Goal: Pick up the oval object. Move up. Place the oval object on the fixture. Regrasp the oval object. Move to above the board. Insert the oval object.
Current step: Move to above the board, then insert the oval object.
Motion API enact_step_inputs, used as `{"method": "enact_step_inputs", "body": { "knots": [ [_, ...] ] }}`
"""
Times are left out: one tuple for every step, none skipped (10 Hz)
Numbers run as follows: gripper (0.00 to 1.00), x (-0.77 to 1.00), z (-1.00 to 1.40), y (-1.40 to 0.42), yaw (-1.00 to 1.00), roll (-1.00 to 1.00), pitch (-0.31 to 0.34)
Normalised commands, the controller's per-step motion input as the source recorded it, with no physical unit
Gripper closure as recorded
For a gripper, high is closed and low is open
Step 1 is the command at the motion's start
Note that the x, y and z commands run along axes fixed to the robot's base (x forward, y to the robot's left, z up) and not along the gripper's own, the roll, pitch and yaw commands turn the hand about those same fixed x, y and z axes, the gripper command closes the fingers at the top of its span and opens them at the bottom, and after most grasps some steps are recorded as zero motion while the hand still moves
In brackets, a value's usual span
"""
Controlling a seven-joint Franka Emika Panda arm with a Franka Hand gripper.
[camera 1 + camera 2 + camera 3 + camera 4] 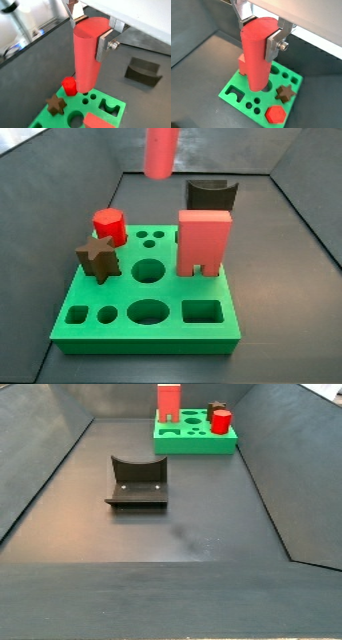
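My gripper (pixel 90 33) is shut on the upper end of the oval object (pixel 85 65), a long light-red rod that hangs upright, also seen in a wrist view (pixel 256 60). The silver fingers (pixel 274 44) clamp it from both sides. The rod's lower end hovers above the green board (pixel 110 106), over its holes near the middle (pixel 238 86). In a side view only the rod's lower end (pixel 160 153) shows, well above the board (pixel 147 335). The dark fixture (pixel 143 71) stands empty on the floor beside the board, and shows in both side views (pixel 210 195) (pixel 138 482).
On the board stand a short red peg (pixel 110 226), a brown star peg (pixel 96 256) and a wide red two-legged block (pixel 203 240). Dark sloped walls enclose the floor (pixel 187 534). The board sits at the far end of it (pixel 194 444).
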Motion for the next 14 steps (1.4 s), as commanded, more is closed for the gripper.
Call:
{"method": "enact_step_inputs", "body": {
  "knots": [
    [1.00, -0.05, 0.00, 0.01, 0.83, -0.09, -0.317],
    [1.00, -0.04, 0.00, 0.02, 0.41, -0.04, -0.200],
    [1.00, -0.04, 0.00, 0.01, 0.29, -0.03, -0.158],
    [1.00, 0.00, 0.00, -0.07, 0.00, 0.00, 0.000],
    [1.00, -0.11, -0.03, -0.09, 0.00, 0.01, -0.034],
    [1.00, -0.05, -0.25, -0.33, 0.00, 0.07, -0.049],
    [1.00, -0.09, -0.26, -0.35, -0.04, 0.00, -0.130],
    [1.00, -0.02, -0.20, -0.23, -0.55, -0.02, -0.204],
    [1.00, 0.00, -0.07, -0.09, -0.78, -0.10, -0.223],
    [1.00, 0.00, -0.01, -0.01, -0.83, -0.11, -0.204],
    [1.00, -0.06, -0.01, -0.03, -0.71, -0.04, -0.166],
    [1.00, -0.14, -0.01, -0.03, -0.63, 0.00, -0.127],
    [1.00, -0.41, -0.02, -0.05, -0.36, 0.00, -0.111],
    [1.00, -0.41, -0.14, -0.07, -0.42, 0.00, -0.163]
  ]
}}
